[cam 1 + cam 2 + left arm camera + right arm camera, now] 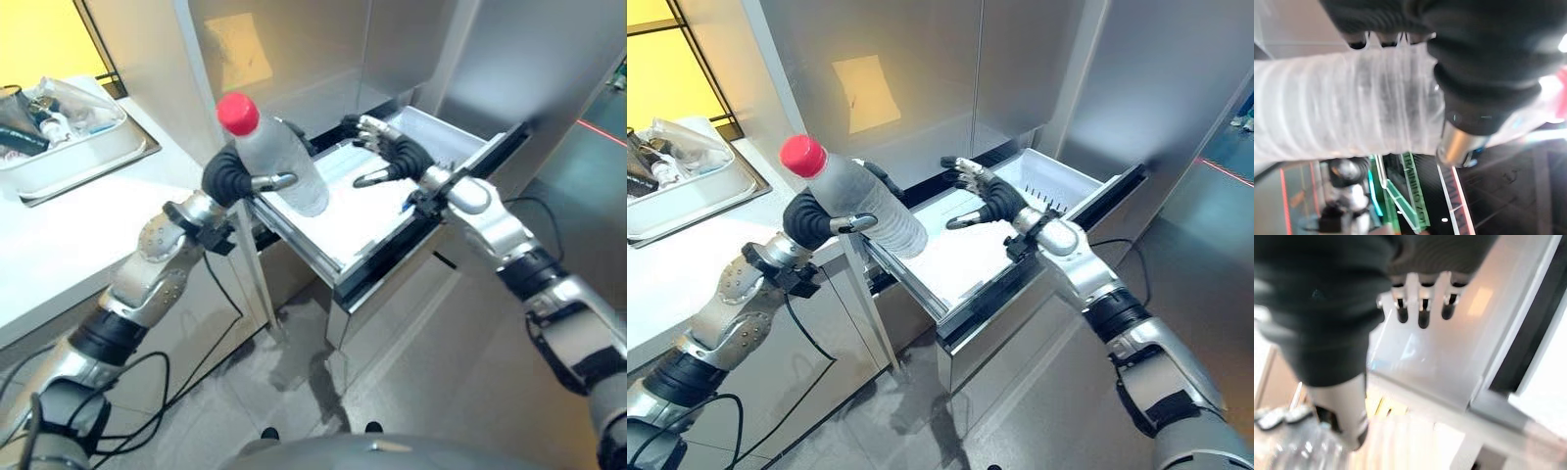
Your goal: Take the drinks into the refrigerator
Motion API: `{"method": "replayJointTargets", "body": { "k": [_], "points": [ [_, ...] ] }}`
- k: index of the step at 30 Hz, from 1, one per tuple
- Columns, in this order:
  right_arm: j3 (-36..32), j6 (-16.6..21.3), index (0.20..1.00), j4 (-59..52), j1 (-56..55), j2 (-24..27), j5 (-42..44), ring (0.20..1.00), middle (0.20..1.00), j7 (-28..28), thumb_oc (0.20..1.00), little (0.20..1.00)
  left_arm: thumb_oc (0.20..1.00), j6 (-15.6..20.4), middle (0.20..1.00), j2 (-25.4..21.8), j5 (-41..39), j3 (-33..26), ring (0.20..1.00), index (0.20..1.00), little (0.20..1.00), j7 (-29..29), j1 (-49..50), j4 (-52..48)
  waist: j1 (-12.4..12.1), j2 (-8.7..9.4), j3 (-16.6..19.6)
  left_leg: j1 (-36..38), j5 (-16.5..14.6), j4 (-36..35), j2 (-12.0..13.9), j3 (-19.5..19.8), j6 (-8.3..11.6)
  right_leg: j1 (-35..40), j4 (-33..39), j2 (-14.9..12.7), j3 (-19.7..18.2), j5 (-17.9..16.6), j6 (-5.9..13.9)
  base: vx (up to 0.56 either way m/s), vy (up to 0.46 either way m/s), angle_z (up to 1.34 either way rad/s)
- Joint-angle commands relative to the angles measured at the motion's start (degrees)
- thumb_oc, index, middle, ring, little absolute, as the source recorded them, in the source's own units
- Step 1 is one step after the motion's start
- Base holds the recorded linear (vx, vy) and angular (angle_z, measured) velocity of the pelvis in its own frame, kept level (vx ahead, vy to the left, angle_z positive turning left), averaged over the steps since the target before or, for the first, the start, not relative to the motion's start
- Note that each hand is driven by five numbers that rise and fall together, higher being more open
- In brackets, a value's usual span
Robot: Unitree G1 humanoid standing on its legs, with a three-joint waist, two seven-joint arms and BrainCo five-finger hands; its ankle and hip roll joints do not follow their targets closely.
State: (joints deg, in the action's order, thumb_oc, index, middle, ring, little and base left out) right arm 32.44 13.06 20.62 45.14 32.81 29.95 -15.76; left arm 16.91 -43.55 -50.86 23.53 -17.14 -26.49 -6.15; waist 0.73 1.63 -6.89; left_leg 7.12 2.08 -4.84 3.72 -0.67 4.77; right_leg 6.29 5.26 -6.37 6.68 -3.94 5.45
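left hand (pixel 230 179) wrapped around a clear water bottle (pixel 279 162) with a red cap (pixel 237 113), bottle tilted, held in the air above the near left corner of the pulled-out refrigerator drawer (pixel 460 147). right hand (pixel 390 152) hovers over the drawer's white interior, fingers relaxed and loosely spread, gripping nothing. judgement: carry the bottle further in over the white floor, hold it until the right hand grips it, then release; bring the right hand to the bottle to take it. tray of clutter (pixel 83 157) sits on the counter (pixel 59 245), left.
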Motion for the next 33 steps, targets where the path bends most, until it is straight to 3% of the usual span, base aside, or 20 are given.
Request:
{"method": "replayJointTargets", "body": {
  "k": [1,5,7,17,26,33],
  "points": [
    [0.1,2.1,1.000,-1.3,3.6,-0.3,-0.3,1.000,1.000,0.4,1.000,1.000,0.200,4.2,0.200,3.2,-4.9,-2.2,0.200,0.200,0.200,0.6,-12.3,-3.3,-0.5,0.86,1.2,-0.3,-10.2,8.6,-5.7,1.0,-6.33,1.4,-5.9,2.1,1.6,7.2,-1.73,0.01,0.008,0.05],
    [1.1,1.9,1.000,-6.6,2.3,-2.2,-0.9,1.000,1.000,-1.9,1.000,1.000,0.200,4.0,0.200,5.9,-3.8,-1.9,0.200,0.200,0.200,0.9,-12.6,-2.5,-0.4,0.79,1.2,-0.2,-10.4,8.7,-5.7,1.0,-6.39,1.4,-6.1,2.1,1.4,7.4,-1.69,0.00,0.000,0.00],
    [1.7,1.4,1.000,-12.1,1.5,-1.2,0.0,1.000,1.000,-5.0,1.000,1.000,0.200,3.8,0.200,5.8,-2.8,-2.1,0.200,0.200,0.200,0.7,-12.2,-2.2,-0.2,0.80,1.3,-0.1,-10.5,8.7,-5.6,1.0,-6.43,1.5,-6.0,2.1,1.4,7.6,-1.65,0.00,0.000,0.00],
    [2.5,0.3,1.000,-23.6,-1.8,0.3,3.6,1.000,1.000,-10.4,1.000,1.000,0.200,4.1,0.200,6.3,-0.8,-4.0,0.200,0.200,0.200,1.1,-10.1,-0.9,0.2,0.73,1.4,0.3,-10.5,8.2,-5.4,0.6,-6.47,1.6,-6.2,2.1,1.2,7.9,-1.55,0.00,0.000,0.00],
    [2.4,-0.6,1.000,-20.3,-11.3,-4.3,1.1,1.000,1.000,-12.1,1.000,1.000,0.200,4.4,0.200,9.7,1.1,-6.3,0.200,0.200,0.200,1.9,-8.7,-0.4,0.9,0.57,1.5,0.7,-10.5,7.9,-5.2,0.6,-6.39,1.7,-6.2,2.4,1.1,8.1,-1.70,0.00,0.002,-0.01],
    [2.6,0.6,1.000,-11.0,-14.0,-6.6,-5.7,1.000,1.000,-9.6,1.000,1.000,0.200,4.9,0.200,11.2,1.7,-6.4,0.200,0.200,0.200,2.4,-9.8,0.3,0.8,0.61,1.6,0.8,-10.3,7.7,-5.2,0.8,-6.29,1.9,-6.0,2.5,1.4,8.0,-1.69,0.00,0.000,0.00]
  ]
}}
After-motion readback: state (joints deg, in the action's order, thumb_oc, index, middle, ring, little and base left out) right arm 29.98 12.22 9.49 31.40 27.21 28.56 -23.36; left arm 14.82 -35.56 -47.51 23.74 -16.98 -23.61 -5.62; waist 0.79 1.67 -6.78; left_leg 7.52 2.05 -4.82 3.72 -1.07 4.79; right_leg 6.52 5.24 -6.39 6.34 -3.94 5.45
